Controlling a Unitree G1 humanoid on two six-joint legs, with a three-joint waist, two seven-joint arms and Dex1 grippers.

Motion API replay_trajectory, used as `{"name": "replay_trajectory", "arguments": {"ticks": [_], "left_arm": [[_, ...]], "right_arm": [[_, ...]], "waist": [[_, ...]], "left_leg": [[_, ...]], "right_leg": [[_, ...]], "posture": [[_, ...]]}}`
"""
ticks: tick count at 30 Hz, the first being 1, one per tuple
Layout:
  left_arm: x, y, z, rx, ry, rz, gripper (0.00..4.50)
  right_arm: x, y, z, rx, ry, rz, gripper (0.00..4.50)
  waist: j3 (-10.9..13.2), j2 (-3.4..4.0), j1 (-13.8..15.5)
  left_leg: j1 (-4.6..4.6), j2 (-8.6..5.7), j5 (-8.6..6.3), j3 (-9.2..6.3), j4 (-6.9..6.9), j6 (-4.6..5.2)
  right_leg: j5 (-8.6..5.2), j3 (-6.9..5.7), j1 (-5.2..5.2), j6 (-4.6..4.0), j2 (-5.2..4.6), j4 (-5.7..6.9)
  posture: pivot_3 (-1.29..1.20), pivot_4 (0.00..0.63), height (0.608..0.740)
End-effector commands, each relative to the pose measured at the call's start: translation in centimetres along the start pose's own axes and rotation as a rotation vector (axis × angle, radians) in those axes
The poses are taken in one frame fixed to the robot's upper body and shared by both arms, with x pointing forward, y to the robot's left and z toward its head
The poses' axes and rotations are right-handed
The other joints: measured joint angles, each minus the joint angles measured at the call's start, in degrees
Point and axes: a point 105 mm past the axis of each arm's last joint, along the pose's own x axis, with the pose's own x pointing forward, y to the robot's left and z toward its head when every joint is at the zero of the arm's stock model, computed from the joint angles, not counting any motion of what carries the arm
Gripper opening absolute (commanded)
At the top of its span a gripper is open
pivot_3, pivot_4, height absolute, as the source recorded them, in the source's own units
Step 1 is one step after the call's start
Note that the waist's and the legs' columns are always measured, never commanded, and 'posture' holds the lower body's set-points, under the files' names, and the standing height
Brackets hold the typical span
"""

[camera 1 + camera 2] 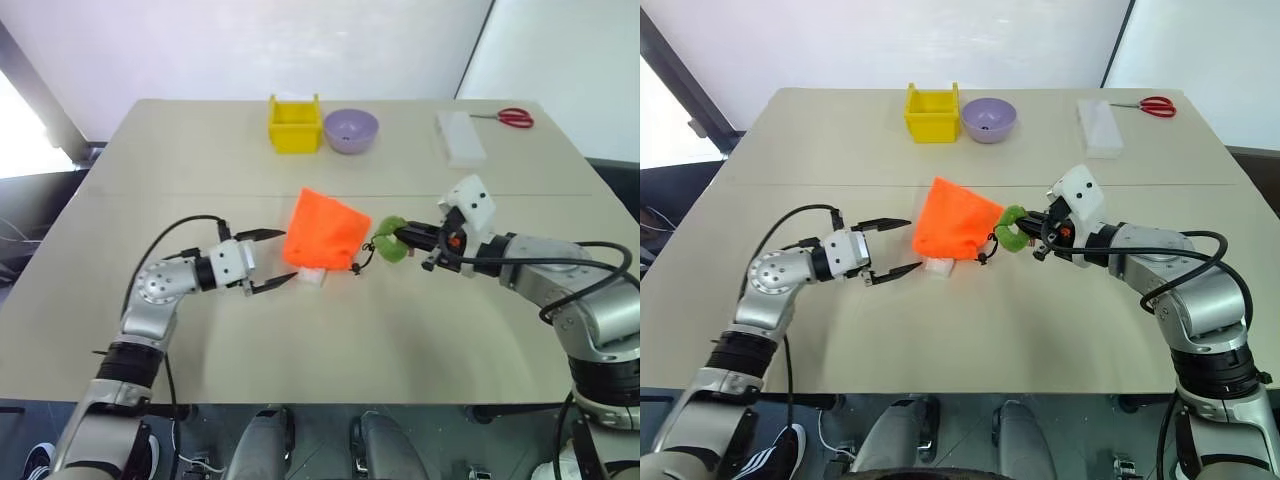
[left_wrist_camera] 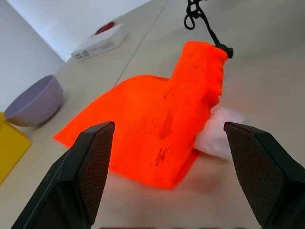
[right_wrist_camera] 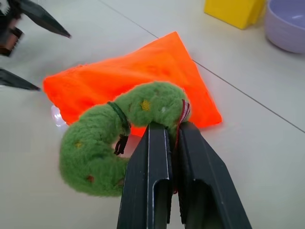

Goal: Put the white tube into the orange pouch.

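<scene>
Mid-frame, the white tube (image 1: pixel 313 276) peeks from under the crumpled orange pouch (image 1: pixel 325 231) just right of the wide-open left gripper (image 1: pixel 267 260) — the right gripper (image 1: pixel 404 238) pinches the pouch's fuzzy curled green charm (image 1: pixel 388 241).

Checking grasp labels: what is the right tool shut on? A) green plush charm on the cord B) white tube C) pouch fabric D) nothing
A: the right tool is shut on the green charm tied to the pouch cord; the tube lies partly under the pouch.
</scene>
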Motion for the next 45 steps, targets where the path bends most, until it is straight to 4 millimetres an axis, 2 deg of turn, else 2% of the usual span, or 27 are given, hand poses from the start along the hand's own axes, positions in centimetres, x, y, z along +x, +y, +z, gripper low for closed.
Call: {"name": "replay_trajectory", "arguments": {"ticks": [1, 4, 7, 8, 10, 11, 14, 15, 16, 17, 22, 23, 25, 27, 28, 30, 33, 35, 37, 39, 41, 43, 45], "left_arm": [[1.0, -0.1, 1.2, -0.005, -0.058, -0.008, 3.92], [1.7, 0.0, 1.0, 0.049, -0.043, -0.001, 3.92], [2.0, 1.2, 1.2, -0.002, -0.057, 0.044, 3.92], [2.1, 1.4, 1.2, -0.012, -0.062, 0.055, 3.69], [2.2, 1.1, 0.9, -0.023, -0.048, 0.038, 3.11], [2.3, 0.9, 0.5, -0.015, -0.028, 0.032, 2.5], [2.4, 0.5, 0.1, -0.015, -0.005, 0.031, 1.18], [2.4, 0.7, 0.2, -0.028, -0.009, 0.048, 0.61], [2.4, 0.9, 0.2, -0.036, -0.009, 0.057, 0.2], [2.4, 0.9, 0.3, -0.032, -0.012, 0.058, 0.05], [2.4, 1.4, 0.9, -0.057, -0.024, 0.061, 0.05], [2.4, 1.8, 1.1, -0.074, -0.027, 0.071, 0.05], [2.5, 2.4, 1.3, -0.095, -0.032, 0.087, 0.0], [2.6, 3.0, 1.4, -0.113, -0.03, 0.099, 0.0], [2.7, 3.2, 1.5, -0.137, -0.038, 0.097, 0.0], [2.8, 3.5, 1.8, -0.187, -0.051, 0.095, 0.0], [3.2, 4.1, 2.0, -0.344, -0.064, 0.105, 0.0], [3.3, 4.4, 2.2, -0.42, -0.071, 0.1, 0.0], [3.4, 4.8, 2.5, -0.465, -0.079, 0.098, 0.0], [3.6, 4.8, 2.8, -0.448, -0.067, 0.07, 0.0], [3.7, 4.8, 2.9, -0.459, -0.063, 0.052, 0.0], [3.7, 5.0, 2.9, -0.466, -0.061, 0.047, 0.0], [3.8, 4.8, 2.9, -0.434, -0.054, 0.016, 0.0]], "right_arm": [[-0.4, 0.0, 1.3, -0.029, -0.043, -0.005, 0.0], [-0.5, -0.1, 1.5, -0.029, -0.045, -0.01, 0.0], [-0.6, -0.2, 1.5, -0.037, -0.038, -0.017, 0.0], [-0.5, -0.2, 1.4, -0.036, -0.038, -0.019, 0.0], [-0.5, -0.2, 1.4, -0.037, -0.037, -0.02, 0.0], [-0.5, -0.2, 1.4, -0.036, -0.039, -0.02, 0.0], [-0.5, -0.2, 1.5, -0.038, -0.042, -0.021, 0.0], [-0.6, -0.2, 1.5, -0.038, -0.044, -0.021, 0.0], [-0.5, -0.3, 1.5, -0.038, -0.045, -0.022, 0.0], [-0.5, -0.3, 1.5, -0.037, -0.044, -0.023, 0.0], [-0.4, -0.7, 0.6, -0.064, -0.02, -0.058, 0.0], [-0.3, -0.7, 0.2, -0.018, -0.019, -0.042, 0.0], [-0.3, -0.4, -0.2, 0.048, -0.019, -0.006, 0.74], [-0.3, -1.1, -1.7, 0.025, 0.052, -0.059, 1.5], [-0.5, -1.0, -2.3, -0.003, 0.083, -0.059, 2.12], [-0.8, -1.0, -3.0, -0.074, 0.132, -0.065, 3.06], [-1.6, -1.5, -2.3, -0.12, 0.115, -0.101, 3.06], [-2.1, -1.0, -0.4, -0.113, 0.051, -0.074, 3.06], [-2.2, 0.2, 2.3, -0.083, -0.056, -0.019, 3.06], [-1.7, 3.1, 4.4, -0.025, -0.154, 0.111, 3.06], [-1.0, 6.3, 3.9, -0.005, -0.142, 0.237, 3.06], [0.0, 8.9, 1.8, -0.014, -0.083, 0.319, 3.06], [1.6, 9.8, -0.5, 0.023, -0.048, 0.318, 3.06]], "waist": [[0.0, 0.0, -0.1], [0.0, 0.0, -0.1], [0.0, 0.0, 0.0], [0.0, 0.0, -0.1], [0.0, 0.0, -0.1], [0.0, 0.0, -0.1], [0.0, 0.0, -0.1], [0.0, 0.0, -0.1], [0.0, 0.0, -0.1], [0.0, 0.0, -0.1], [0.0, 0.0, -0.1], [0.0, 0.0, -0.1], [0.0, 0.0, 0.0], [0.0, 0.0, 0.1], [0.0, 0.0, 0.1], [0.0, 0.0, 0.0], [0.0, 0.0, 0.0], [0.0, -0.01, -0.2], [0.0, -0.01, -0.5], [0.0, -0.02, -0.8], [0.0, -0.04, -1.0], [0.0, -0.06, -0.9], [0.0, -0.06, -0.9]], "left_leg": [[-0.02, 0.0, -0.01, 0.01, -0.02, 0.01], [-0.02, 0.0, -0.01, 0.02, -0.09, 0.01], [-0.02, 0.01, -0.01, 0.01, -0.05, 0.02], [-0.02, 0.0, 0.0, 0.01, -0.02, 0.02], [-0.01, -0.01, -0.01, 0.02, 0.04, 0.02], [-0.01, -0.01, -0.01, 0.04, 0.05, 0.02], [-0.01, -0.01, -0.01, 0.03, 0.04, 0.02], [-0.01, -0.01, -0.01, 0.03, 0.03, 0.02], [-0.01, -0.01, -0.01, 0.03, 0.03, 0.02], [-0.01, -0.01, -0.01, 0.03, 0.04, 0.02], [-0.01, -0.01, 0.0, 0.03, 0.06, 0.02], [-0.01, -0.01, 0.0, 0.03, 0.06, 0.02], [-0.01, -0.01, 0.0, 0.03, 0.07, 0.02], [-0.01, -0.01, 0.0, 0.03, 0.08, 0.02], [-0.01, -0.01, 0.0, 0.03, 0.1, 0.03], [-0.01, -0.03, 0.0, 0.03, 0.1, 0.03], [-0.01, -0.04, 0.0, 0.04, 0.11, 0.03], [-0.01, -0.03, 0.0, 0.03, 0.12, 0.03], [0.02, 0.0, 0.0, 0.02, 0.12, 0.03], [0.09, 0.04, 0.01, 0.01, 0.12, 0.03], [0.16, 0.1, 0.01, -0.05, 0.12, 0.02], [0.19, 0.14, 0.01, -0.15, 0.1, 0.02], [0.15, 0.1, 0.01, -0.13, 0.1, 0.02]], "right_leg": [[0.01, 0.0, -0.03, 0.02, 0.0, 0.0], [0.02, -0.01, -0.07, 0.03, 0.01, 0.01], [0.02, -0.03, -0.08, 0.04, 0.04, 0.07], [0.02, -0.03, -0.06, 0.04, 0.04, 0.08], [0.02, -0.03, -0.03, 0.04, 0.04, 0.08], [0.02, -0.02, -0.02, 0.05, 0.04, 0.08], [0.04, -0.03, -0.03, 0.07, 0.05, 0.09], [0.04, -0.03, -0.04, 0.08, 0.07, 0.1], [0.04, -0.03, -0.04, 0.08, 0.07, 0.1], [0.05, -0.03, -0.04, 0.08, 0.07, 0.1], [0.06, -0.03, -0.03, 0.11, 0.07, 0.11], [0.06, -0.03, -0.03, 0.11, 0.08, 0.11], [0.06, -0.03, -0.03, 0.11, 0.08, 0.11], [0.06, -0.03, -0.02, 0.11, 0.09, 0.13], [0.06, -0.04, -0.02, 0.12, 0.1, 0.13], [0.06, -0.04, -0.01, 0.12, 0.1, 0.14], [0.07, -0.05, -0.01, 0.13, 0.12, 0.14], [0.08, -0.05, -0.03, 0.17, 0.17, 0.19], [0.09, -0.05, -0.02, 0.18, 0.23, 0.23], [0.09, -0.04, -0.01, 0.18, 0.31, 0.28], [0.08, -0.04, 0.05, 0.17, 0.39, 0.32], [0.07, -0.08, 0.14, 0.15, 0.45, 0.27], [0.07, -0.08, 0.15, 0.15, 0.39, 0.22]], "posture": [[0.0, 0.15, 0.74], [0.0, 0.15, 0.74], [0.0, 0.15, 0.74], [0.0, 0.15, 0.74], [0.0, 0.15, 0.74], [0.0, 0.15, 0.74], [0.0, 0.15, 0.74], [0.0, 0.15, 0.74], [0.0, 0.15, 0.74], [0.0, 0.15, 0.74], [0.0, 0.15, 0.74], [0.0, 0.15, 0.74], [0.0, 0.15, 0.74], [0.0, 0.15, 0.74], [0.0, 0.15, 0.74], [0.0, 0.15, 0.74], [0.0, 0.15, 0.74], [0.0, 0.15, 0.74], [0.0, 0.15, 0.74], [0.0, 0.15, 0.74], [0.0, 0.15, 0.74], [0.0, 0.15, 0.74], [0.0, 0.15, 0.74]]}}
